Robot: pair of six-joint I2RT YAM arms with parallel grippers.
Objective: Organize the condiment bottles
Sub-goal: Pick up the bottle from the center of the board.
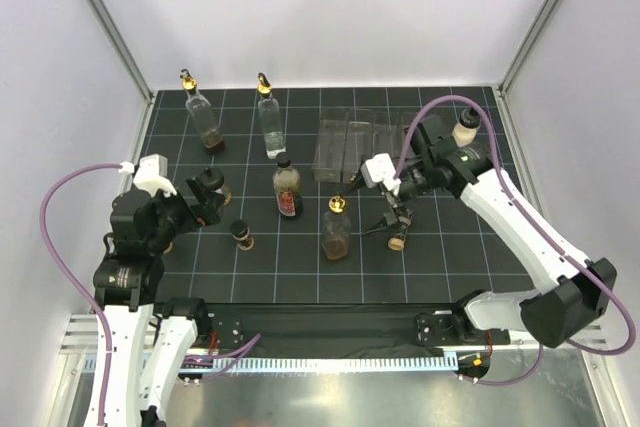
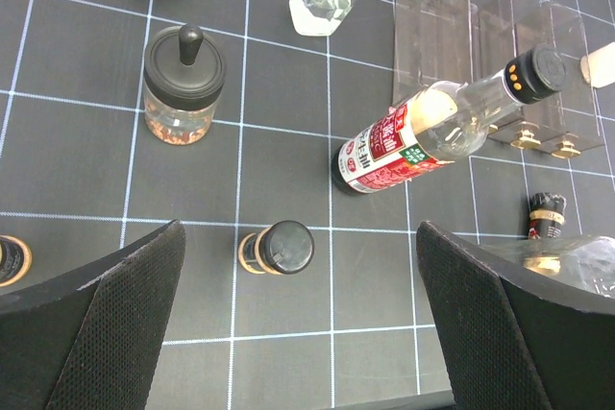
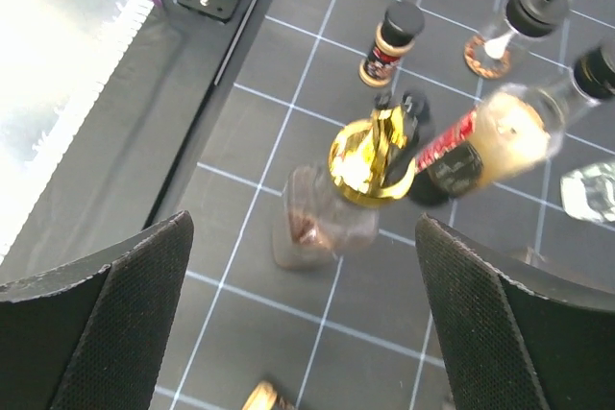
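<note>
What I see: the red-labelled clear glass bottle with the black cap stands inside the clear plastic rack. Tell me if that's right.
Not right. The red-labelled clear glass bottle stands on the black gridded mat, outside the clear plastic rack, as the top external view shows.
</note>
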